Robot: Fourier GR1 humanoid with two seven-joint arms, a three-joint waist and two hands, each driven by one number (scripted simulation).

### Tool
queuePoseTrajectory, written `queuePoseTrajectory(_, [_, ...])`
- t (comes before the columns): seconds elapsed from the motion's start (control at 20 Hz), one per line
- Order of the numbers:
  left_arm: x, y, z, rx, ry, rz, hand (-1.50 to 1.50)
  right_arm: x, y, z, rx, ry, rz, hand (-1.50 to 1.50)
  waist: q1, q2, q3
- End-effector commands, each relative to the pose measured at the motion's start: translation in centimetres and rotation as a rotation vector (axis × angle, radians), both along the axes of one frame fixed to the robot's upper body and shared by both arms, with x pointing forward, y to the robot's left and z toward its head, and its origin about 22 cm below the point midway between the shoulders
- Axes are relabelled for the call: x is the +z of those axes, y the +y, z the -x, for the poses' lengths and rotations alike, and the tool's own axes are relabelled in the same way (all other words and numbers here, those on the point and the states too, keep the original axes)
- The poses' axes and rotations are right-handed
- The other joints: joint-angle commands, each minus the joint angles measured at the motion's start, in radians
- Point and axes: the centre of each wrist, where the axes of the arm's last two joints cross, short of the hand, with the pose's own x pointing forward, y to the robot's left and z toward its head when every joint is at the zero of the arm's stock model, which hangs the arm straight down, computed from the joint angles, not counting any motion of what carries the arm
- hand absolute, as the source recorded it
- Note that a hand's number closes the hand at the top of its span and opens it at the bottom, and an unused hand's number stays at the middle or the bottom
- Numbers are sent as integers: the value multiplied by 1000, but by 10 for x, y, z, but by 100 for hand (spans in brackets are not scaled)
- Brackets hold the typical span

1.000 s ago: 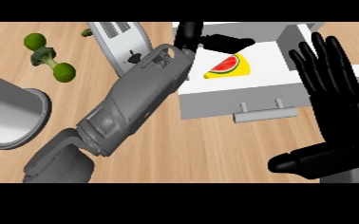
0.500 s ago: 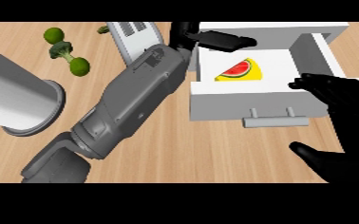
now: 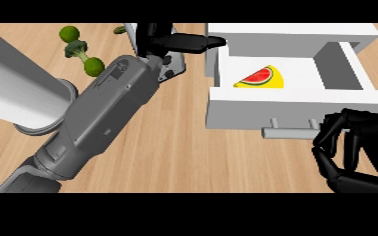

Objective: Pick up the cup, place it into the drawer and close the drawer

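Observation:
A large pale grey cylinder stands on the wooden counter at the far left, with no hand touching it. My left forearm runs from the lower left up past it. My left hand (image 3: 164, 41) is at the top centre over a grey slatted object (image 3: 174, 66), with one straight finger pointing right towards the drawer. The white drawer (image 3: 244, 114) stands open at the right and holds the cup, yellow with a watermelon print (image 3: 261, 77). My right hand (image 3: 345, 152) sits at the lower right, fingers curled on nothing, just below and right of the drawer's grey handle (image 3: 289, 131).
Green broccoli pieces (image 3: 80, 52) lie at the top left behind the grey cylinder. Bare wooden counter (image 3: 184, 155) stretches between my left forearm and the drawer's front.
My right hand came down from a raised, open pose to the lower right and curled its fingers. The view shifted, so the cup and drawer now sit a little further right. The left hand moved left from over the drawer to over the slatted object.

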Motion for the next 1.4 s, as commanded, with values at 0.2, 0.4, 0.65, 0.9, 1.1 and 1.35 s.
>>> queuePoseTrajectory(0.2, [-26, 90, 35, 64, 63, 22, -150, -20, -9, -2, -25, 46, 168, 150, 1, 5, 1])
queuePoseTrajectory(0.4, [-26, 129, 65, 61, 55, 50, -150, -24, 8, -1, -72, 51, 207, 150, -1, 5, 0])
queuePoseTrajectory(0.65, [-52, 146, 93, 46, 49, 51, -150, -22, 23, -26, -24, -29, 460, 150, 21, 8, 0])
queuePoseTrajectory(0.9, [-57, 186, 95, 67, 66, 57, -150, -51, 26, -40, -22, -74, 702, 150, 3, 14, 0])
queuePoseTrajectory(1.1, [-64, 196, 119, 62, 70, 59, -150, -80, 56, -59, -33, -95, 765, 150, 3, 12, 1])
queuePoseTrajectory(1.35, [-87, 232, 138, 91, 63, 66, -150, -131, 36, -74, -42, -30, 798, -150, -5, 14, 1])
